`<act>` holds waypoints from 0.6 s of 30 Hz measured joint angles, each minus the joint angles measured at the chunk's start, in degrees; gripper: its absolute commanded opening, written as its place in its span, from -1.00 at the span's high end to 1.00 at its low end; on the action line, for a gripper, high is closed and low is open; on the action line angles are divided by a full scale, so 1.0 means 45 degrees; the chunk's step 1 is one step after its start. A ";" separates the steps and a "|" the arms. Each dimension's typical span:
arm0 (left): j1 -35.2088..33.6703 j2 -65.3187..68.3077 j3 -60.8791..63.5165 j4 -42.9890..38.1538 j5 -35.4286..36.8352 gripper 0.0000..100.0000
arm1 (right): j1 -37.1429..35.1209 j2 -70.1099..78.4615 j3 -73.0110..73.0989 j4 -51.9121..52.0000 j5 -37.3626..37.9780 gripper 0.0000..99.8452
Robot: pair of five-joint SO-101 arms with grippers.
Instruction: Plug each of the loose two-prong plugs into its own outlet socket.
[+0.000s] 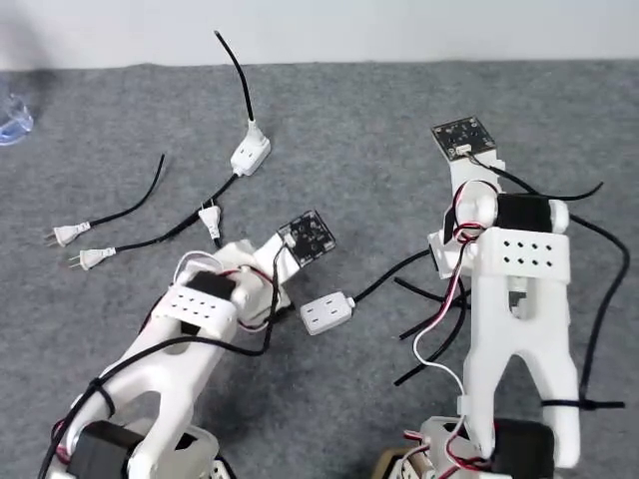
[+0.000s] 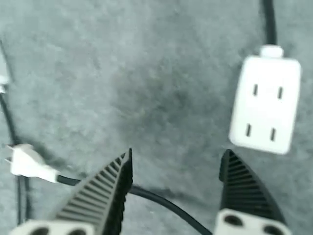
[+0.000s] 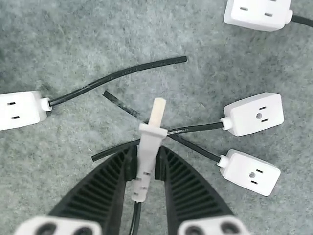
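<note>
From above, we see a grey mat point(image 1: 379, 130) with a white outlet block point(image 1: 326, 312) near its middle. A black cord runs from the block toward the right arm point(image 1: 519, 289). The left arm point(image 1: 190, 319) ends just beside the outlet block, on the side away from that cord. Past the block, farther from both arms, lies a second outlet point(image 1: 250, 153) with a long black cord. A loose plug point(image 1: 210, 222) sits between the second outlet and the block. Two more plugs point(image 1: 65, 235) lie side by side, well apart from the block, beyond the left arm.

From the left wrist, we see the left gripper point(image 2: 178, 161) with its ribbed claws spread wide and nothing between them. It hangs above the mat. The outlet block point(image 2: 266, 105) lies just beyond one claw tip, its four slots facing up. A black cord crosses the mat under the claws. A loose plug point(image 2: 24, 164) lies well off on the side away from the block.

From the right wrist, we see the right gripper point(image 3: 146, 154) clamped on a white held plug point(image 3: 146, 137). Its prongs point(image 3: 157, 110) point out past the claw tips, over two crossing black cords. Four white sockets point(image 3: 254, 113) lie around it on the mat. We cannot tell which of them is the outlet block.
</note>
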 measured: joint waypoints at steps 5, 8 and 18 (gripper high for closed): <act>0.0332 0.0000 -0.0313 0.1016 0.0020 0.49 | 0.0000 0.0000 0.0000 0.0000 0.0000 0.98; 0.1739 0.0000 -0.0313 0.2403 0.0195 0.52 | -0.0020 0.0000 0.0000 0.0000 0.0000 0.98; 0.2364 0.2383 -0.1407 0.1250 0.1016 0.53 | 0.0000 0.0000 0.0000 0.0000 0.0156 0.98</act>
